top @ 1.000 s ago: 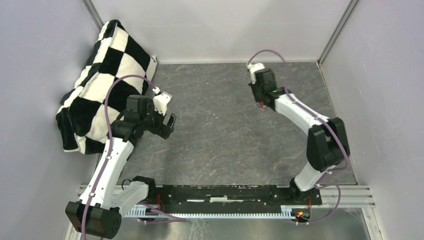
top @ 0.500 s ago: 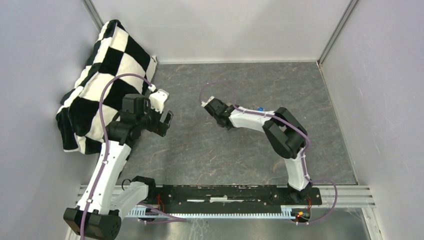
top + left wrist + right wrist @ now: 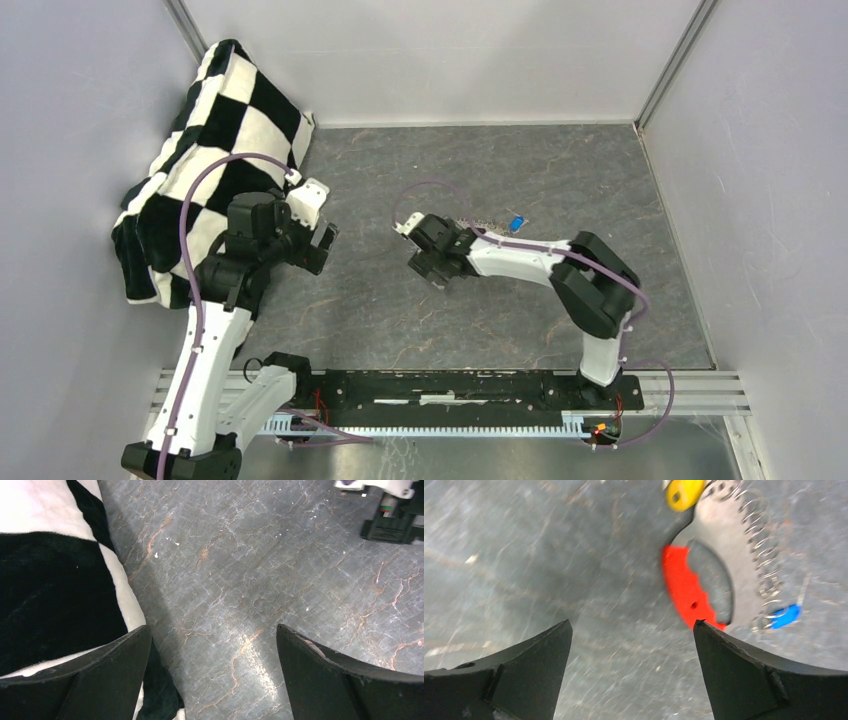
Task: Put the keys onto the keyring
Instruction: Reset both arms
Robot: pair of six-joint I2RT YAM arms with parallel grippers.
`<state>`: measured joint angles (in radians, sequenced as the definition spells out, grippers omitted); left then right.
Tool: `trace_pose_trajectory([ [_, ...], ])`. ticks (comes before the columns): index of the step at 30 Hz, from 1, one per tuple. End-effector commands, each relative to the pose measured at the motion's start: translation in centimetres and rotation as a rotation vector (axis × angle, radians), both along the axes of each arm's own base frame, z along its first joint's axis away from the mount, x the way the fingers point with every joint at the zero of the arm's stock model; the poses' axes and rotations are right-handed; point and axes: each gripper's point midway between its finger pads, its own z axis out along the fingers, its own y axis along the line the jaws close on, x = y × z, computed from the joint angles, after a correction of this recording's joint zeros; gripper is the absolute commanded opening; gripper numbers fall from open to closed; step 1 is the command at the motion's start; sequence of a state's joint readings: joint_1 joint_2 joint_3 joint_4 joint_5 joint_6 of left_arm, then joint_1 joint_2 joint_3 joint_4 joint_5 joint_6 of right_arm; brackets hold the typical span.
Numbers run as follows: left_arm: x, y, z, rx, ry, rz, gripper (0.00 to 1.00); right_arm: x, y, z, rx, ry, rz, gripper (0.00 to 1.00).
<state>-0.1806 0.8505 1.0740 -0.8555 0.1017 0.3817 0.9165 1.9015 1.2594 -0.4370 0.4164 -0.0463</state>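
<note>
Top external view: right jaws spread wide, keys lying free on the table

A grey marbled table (image 3: 400, 320) is shown, with a black-and-white checked cushion (image 3: 200, 140) propped in the far left corner. The left gripper (image 3: 322, 245) is held beside the cushion, jaws fully apart and empty, much as a second ago. The right gripper (image 3: 428, 268) has been swung from the far right of the table to its middle. Its jaws, shut a second ago, are now spread wide with nothing between them. The keys (image 3: 500, 224) are left on the table behind its forearm.

In the blurred right wrist view, the keyring (image 3: 684, 587) is seen as a red crescent on the table, just beside the fingertip at the right of the picture. A yellow cap (image 3: 684, 492) is seen above it and a blue cap (image 3: 785, 616) to its right, with a coiled wire (image 3: 764, 555) between them. Whether any key is threaded cannot be told. A fresh grasp is probably needed before threading.
</note>
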Motion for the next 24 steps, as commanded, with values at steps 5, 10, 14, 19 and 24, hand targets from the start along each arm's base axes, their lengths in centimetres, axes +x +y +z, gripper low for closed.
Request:
trace_pose_trajectory([
  [5, 0.3, 0.3, 0.2, 0.008, -0.022, 0.013, 1.00, -2.6, -2.5, 9.9, 0.524, -0.093, -0.062, 0.98],
  [10, 3.2, 0.0, -0.4, -0.010, -0.038, 0.045, 1.00, -0.4, -9.5, 13.5, 0.693, -0.268, -0.197, 0.98],
  [14, 5.7, -0.1, -2.4, -0.029, -0.042, 0.062, 1.00, 2.5, -16.8, 13.1, 0.657, -0.377, -0.471, 0.98],
  [19, 9.0, 0.5, -5.3, -0.136, -0.079, 0.090, 1.00, 3.0, -26.5, 11.5, 0.621, -0.622, -0.775, 0.98],
  [24, 11.6, 2.8, -8.7, -0.243, -0.163, 0.129, 1.00, 1.0, -32.6, 9.1, 0.459, -0.787, -0.916, 0.98],
])
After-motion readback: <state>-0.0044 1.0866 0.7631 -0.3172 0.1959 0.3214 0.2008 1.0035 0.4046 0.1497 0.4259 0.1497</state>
